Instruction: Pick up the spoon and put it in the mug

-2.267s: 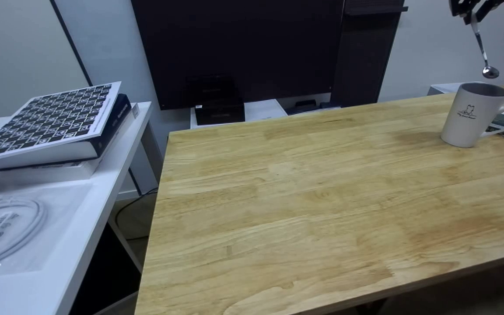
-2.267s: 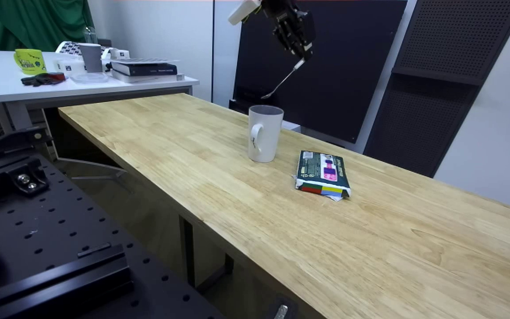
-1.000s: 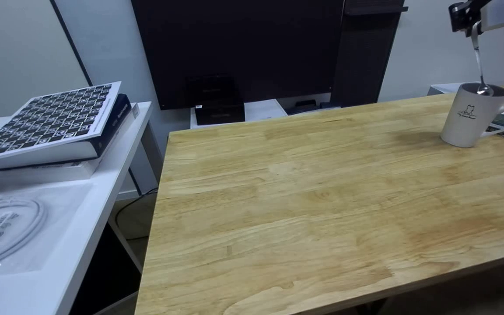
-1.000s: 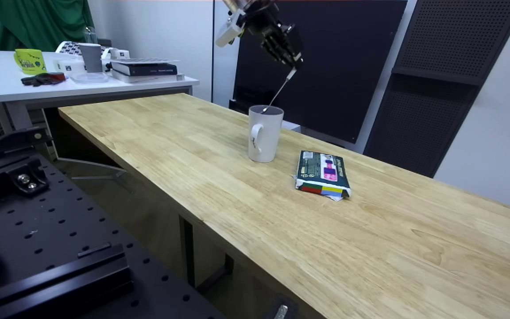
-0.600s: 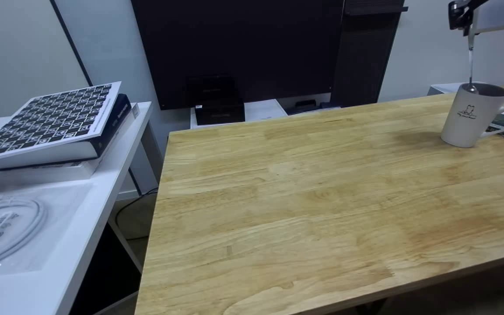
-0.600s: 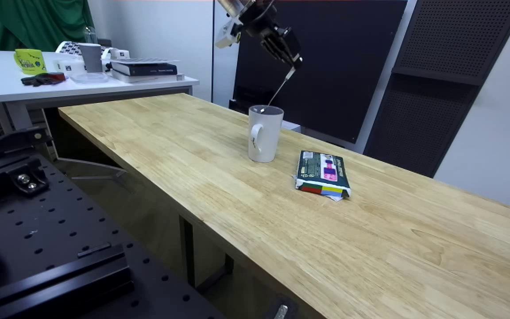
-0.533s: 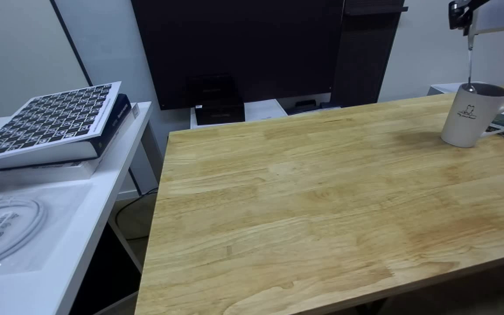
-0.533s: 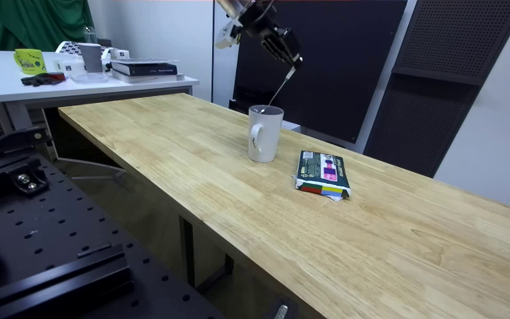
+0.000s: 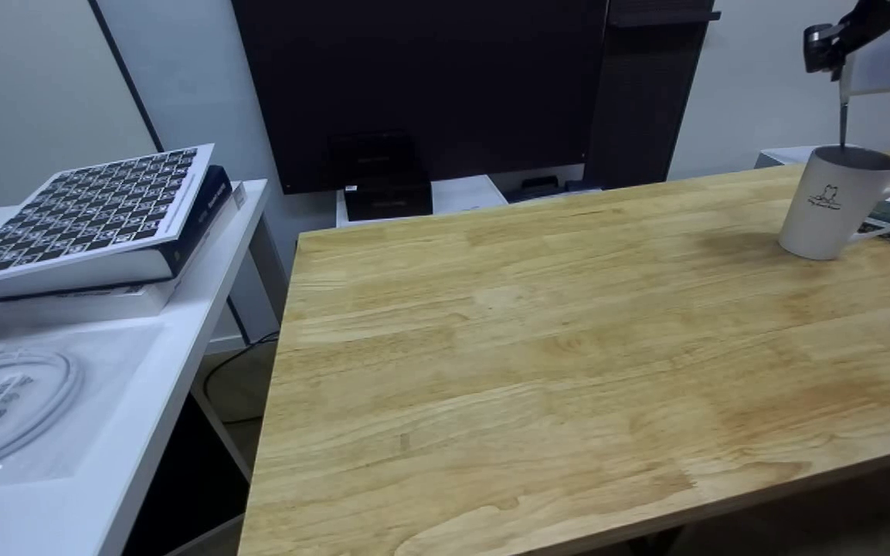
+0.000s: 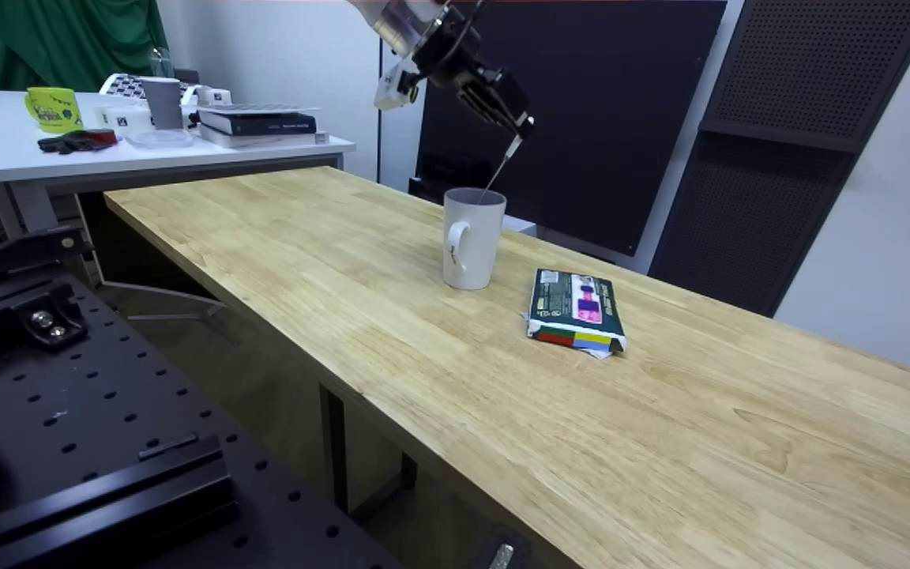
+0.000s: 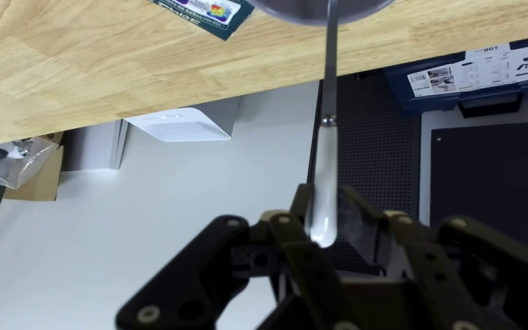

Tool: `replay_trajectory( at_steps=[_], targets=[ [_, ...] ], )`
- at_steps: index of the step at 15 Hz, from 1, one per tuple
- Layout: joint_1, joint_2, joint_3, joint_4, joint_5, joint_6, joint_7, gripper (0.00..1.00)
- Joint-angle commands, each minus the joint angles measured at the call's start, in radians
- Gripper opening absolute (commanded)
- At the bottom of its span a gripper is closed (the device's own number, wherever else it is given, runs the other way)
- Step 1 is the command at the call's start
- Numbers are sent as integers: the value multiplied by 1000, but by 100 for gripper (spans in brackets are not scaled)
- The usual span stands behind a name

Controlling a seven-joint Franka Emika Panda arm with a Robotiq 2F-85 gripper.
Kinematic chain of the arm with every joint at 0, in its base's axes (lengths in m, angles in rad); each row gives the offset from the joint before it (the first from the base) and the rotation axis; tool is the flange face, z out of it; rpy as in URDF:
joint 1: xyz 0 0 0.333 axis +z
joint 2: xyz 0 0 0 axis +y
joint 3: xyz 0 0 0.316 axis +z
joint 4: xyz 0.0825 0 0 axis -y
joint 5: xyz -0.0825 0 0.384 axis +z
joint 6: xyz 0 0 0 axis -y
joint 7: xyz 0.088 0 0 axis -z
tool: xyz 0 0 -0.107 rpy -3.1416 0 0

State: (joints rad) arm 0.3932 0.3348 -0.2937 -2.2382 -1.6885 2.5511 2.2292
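Though illegible, script (image 9: 824, 202) on the white mug (image 10: 483, 243), with the spoon (image 11: 329, 94), lower end inside, in the tool's (image 11: 324, 201) grip.

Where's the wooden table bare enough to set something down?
On the wooden table: between the mug and the end by the white desk; also past the dark packet, away from the mug. Crowded at the mug, where the claw holds the spoon reaching in.
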Motion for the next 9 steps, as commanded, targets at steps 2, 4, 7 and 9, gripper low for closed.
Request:
replay_trajectory(
  at_steps=[2, 4, 7, 9],
  targets=[
    [-184, -12, 223, -40, -35, -100, 43, 5],
    [-231, -6, 275, -42, -6, -119, 8, 46],
    [-290, -8, 318, -25, 48, -102, -58, 59],
    [-315, -19, 333, -4, 90, -94, -113, 73]
  ],
)
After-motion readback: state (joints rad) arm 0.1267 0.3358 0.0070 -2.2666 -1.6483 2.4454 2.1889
